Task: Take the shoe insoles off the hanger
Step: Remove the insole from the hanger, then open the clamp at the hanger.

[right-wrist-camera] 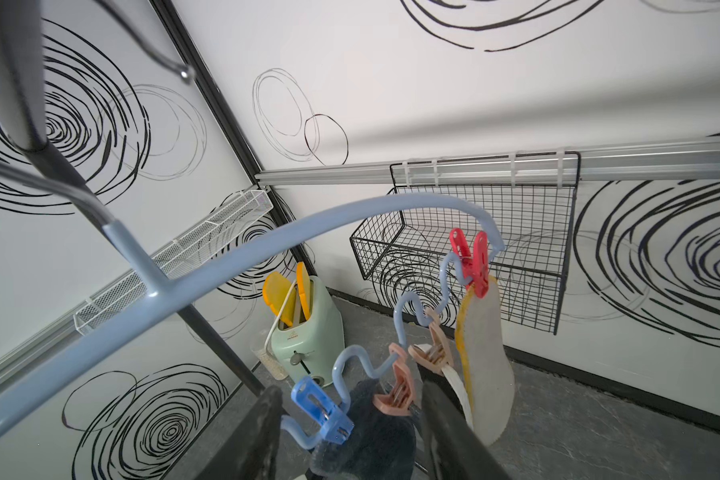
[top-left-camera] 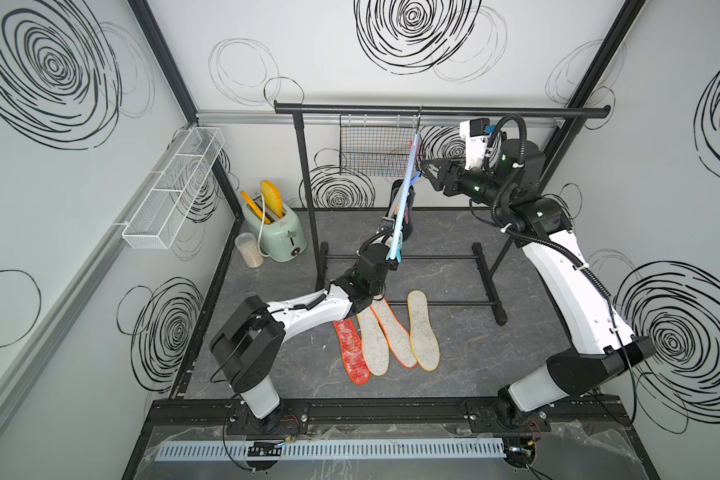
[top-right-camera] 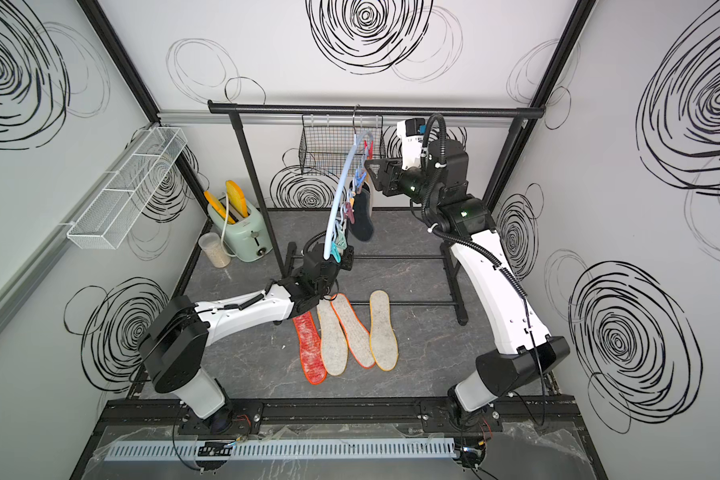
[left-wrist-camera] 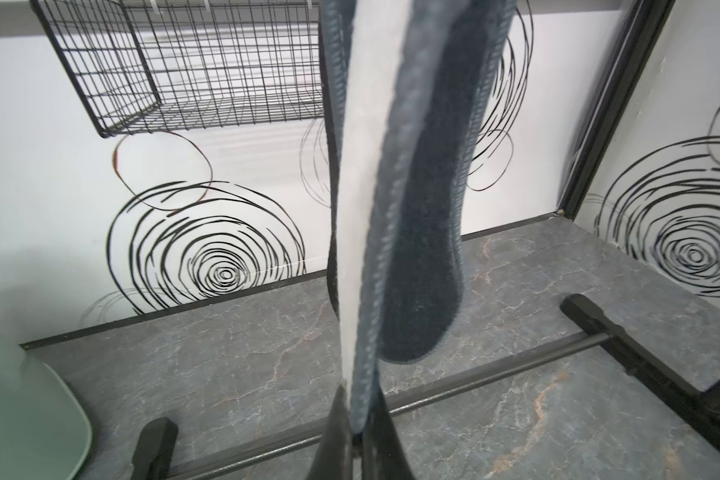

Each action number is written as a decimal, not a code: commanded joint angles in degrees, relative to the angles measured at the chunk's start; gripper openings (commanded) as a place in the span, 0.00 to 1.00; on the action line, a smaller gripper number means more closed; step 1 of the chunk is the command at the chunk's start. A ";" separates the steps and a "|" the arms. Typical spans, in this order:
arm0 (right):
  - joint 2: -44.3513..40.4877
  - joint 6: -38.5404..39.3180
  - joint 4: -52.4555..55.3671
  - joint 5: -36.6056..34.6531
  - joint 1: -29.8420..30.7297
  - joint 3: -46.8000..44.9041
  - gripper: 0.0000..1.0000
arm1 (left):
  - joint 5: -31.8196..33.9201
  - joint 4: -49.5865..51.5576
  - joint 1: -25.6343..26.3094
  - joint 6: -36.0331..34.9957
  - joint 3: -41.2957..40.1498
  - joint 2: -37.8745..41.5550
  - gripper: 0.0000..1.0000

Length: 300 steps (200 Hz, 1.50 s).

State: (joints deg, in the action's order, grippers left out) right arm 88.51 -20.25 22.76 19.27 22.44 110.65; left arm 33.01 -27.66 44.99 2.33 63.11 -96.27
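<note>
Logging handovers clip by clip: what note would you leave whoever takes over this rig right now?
Left pincer: shut on the lower tip of a hanging dark grey insole with a pale back.
Right pincer: open, at the coloured pegs of the pale-blue curved hanger.
Done: red-orange mesh insole and three off-white felt insoles lie on the grey marbled table.
Left to do: the other dark grey insole and one yellow-rimmed felt insole, under the red peg, hang pegged.

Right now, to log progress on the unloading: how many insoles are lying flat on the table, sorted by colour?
Red-orange mesh insole: 1
Off-white felt insoles: 3
Total: 4
</note>
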 commanded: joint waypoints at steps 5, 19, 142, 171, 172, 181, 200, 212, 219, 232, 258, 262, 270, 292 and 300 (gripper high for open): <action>0.71 -1.41 0.85 1.16 0.23 2.00 0.56 | 5.43 -5.48 0.01 -5.81 0.26 2.22 0.00; 0.80 -1.78 0.88 1.29 0.31 1.94 0.56 | 6.54 -6.57 0.08 -8.30 0.26 2.09 0.00; 2.54 -8.75 7.41 -4.61 0.14 4.02 0.62 | 11.46 -11.60 0.75 -19.09 0.79 0.98 0.00; 2.08 -11.93 8.20 -4.26 0.10 3.46 0.62 | 11.72 -11.52 1.07 -19.62 0.87 0.91 0.00; 2.05 -12.01 8.23 -4.29 0.08 3.36 0.62 | 11.77 -11.53 1.07 -19.63 0.87 0.91 0.00; 1.57 -13.08 7.95 -3.61 -0.06 2.38 0.62 | 12.04 -11.64 1.22 -20.04 0.92 0.85 0.00; 0.43 -14.30 7.47 -3.57 -0.11 0.22 0.61 | 12.39 -11.70 1.26 -20.33 0.87 0.82 0.00; -0.49 -14.95 7.10 -4.28 -0.03 -1.09 0.60 | 12.44 -11.68 1.35 -20.35 0.79 0.82 0.00; -1.06 -15.49 6.50 -4.34 -0.08 -2.15 0.59 | 12.42 -11.58 1.35 -20.34 0.78 0.86 0.00; -1.96 -16.33 5.53 -4.41 -0.11 -3.62 0.57 | 12.40 -11.52 1.41 -20.24 0.78 0.82 0.00; -2.60 -17.69 4.14 -4.62 -0.18 -4.83 0.52 | 12.73 -11.45 1.41 -20.35 0.70 0.73 0.00; -2.56 -18.11 3.98 -4.53 -0.13 -4.79 0.51 | 12.69 -11.46 1.44 -20.36 0.70 0.73 0.00; -2.58 -18.69 3.64 -4.22 -0.17 -4.55 0.48 | 12.73 -11.45 1.48 -20.39 0.61 0.72 0.00; -2.70 -20.28 2.98 -2.90 -0.21 -4.23 0.44 | 12.77 -11.45 1.50 -20.38 0.61 0.64 0.00; -2.88 -20.91 2.72 -2.21 -0.29 -4.29 0.43 | 12.71 -11.37 1.50 -20.38 0.70 0.64 0.00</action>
State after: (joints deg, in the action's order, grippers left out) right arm 87.26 -37.74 27.68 15.73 22.37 106.32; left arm 44.58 -35.03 46.13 -17.43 63.11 -96.20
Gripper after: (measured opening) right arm 0.446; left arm 0.087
